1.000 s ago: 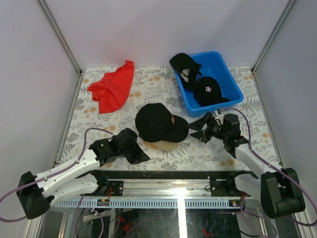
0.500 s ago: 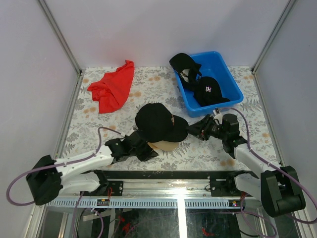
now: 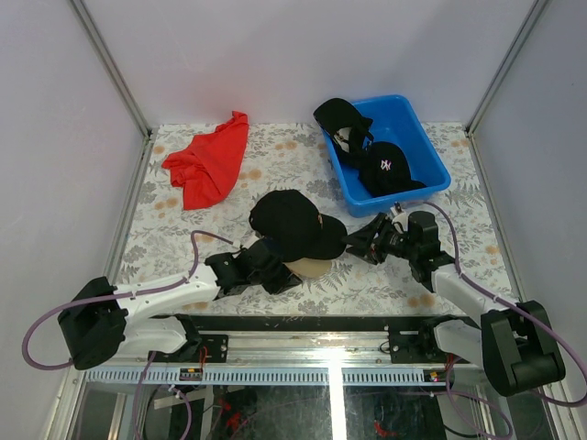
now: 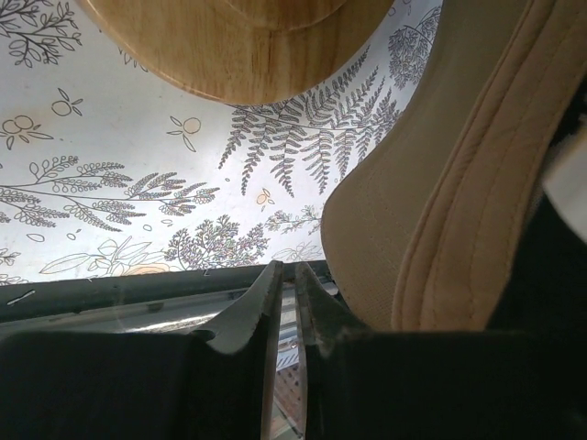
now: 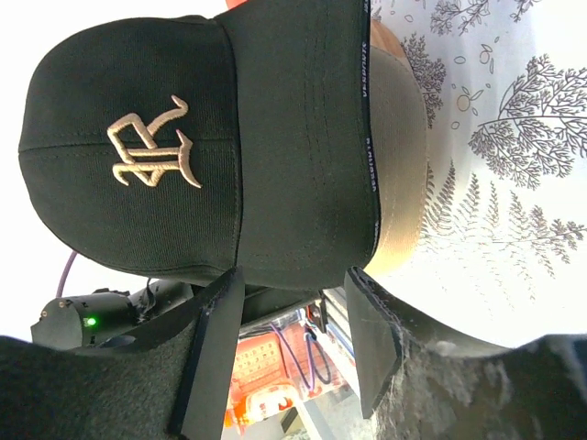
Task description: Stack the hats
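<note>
A black cap (image 3: 292, 223) with a gold emblem (image 5: 151, 151) lies on top of a tan cap, whose brim (image 3: 310, 268) pokes out beneath it. My left gripper (image 3: 275, 275) is low at the pile's near left, shut and empty (image 4: 286, 275). The tan brim (image 4: 431, 192) is just to its right and the wooden stand (image 4: 248, 46) is ahead. My right gripper (image 3: 362, 243) is open (image 5: 292, 275). The black brim (image 5: 303, 156) reaches its fingertips, with the tan brim (image 5: 399, 192) under it. Two more black caps lie in the bin, one (image 3: 341, 119) over its back rim and one with a white logo (image 3: 385, 167).
The blue bin (image 3: 431, 156) stands at the back right. A red cloth (image 3: 209, 160) lies at the back left. The table's near edge and a metal rail (image 3: 330, 325) run beneath both arms.
My left gripper has slid right, up to the near left side of the stacked caps. My right gripper has edged left towards the black brim.
</note>
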### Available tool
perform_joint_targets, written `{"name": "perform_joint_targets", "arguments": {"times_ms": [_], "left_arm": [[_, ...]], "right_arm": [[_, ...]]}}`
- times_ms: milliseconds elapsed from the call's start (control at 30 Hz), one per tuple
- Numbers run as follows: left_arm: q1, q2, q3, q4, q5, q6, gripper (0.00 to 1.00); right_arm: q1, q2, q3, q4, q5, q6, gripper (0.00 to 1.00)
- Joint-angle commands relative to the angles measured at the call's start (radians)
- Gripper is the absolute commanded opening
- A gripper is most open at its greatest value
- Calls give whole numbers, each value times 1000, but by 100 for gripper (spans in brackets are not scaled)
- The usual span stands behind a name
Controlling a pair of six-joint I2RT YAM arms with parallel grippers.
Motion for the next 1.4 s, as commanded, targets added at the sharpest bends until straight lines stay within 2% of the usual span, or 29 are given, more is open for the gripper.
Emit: {"name": "perform_joint_targets", "arguments": {"times_ms": [0,200,400,700,933,1033,1167,1233,1367], "left_arm": [[-8,-34,21,20,-49,-5,9],[-8,-50,-14,23,-55,-18,9],[-8,-47,-18,23,-48,-16,9],[-7,-72,-50,18,-46,-26,9],[-8,-113,-62,-9,-41,-28,9],[-9,-145,-72,-29,-30,-34,8],[-22,-185,-87,-54,-27,-52,8],[-31,-188,-96,-50,-30,-69,7],[-35,-147,-96,-15,-24,-67,7]], "right_arm": [[10,-38,37,-66,11,-88,55],[13,10,-5,40,27,-60,60],[42,120,26,119,48,-54,66],[74,201,32,236,78,-15,63],[74,201,46,237,99,-22,62],[74,219,49,257,103,-21,51],[76,222,53,268,101,-23,18],[80,201,55,251,105,-31,7],[99,123,86,130,141,-100,0]]}}
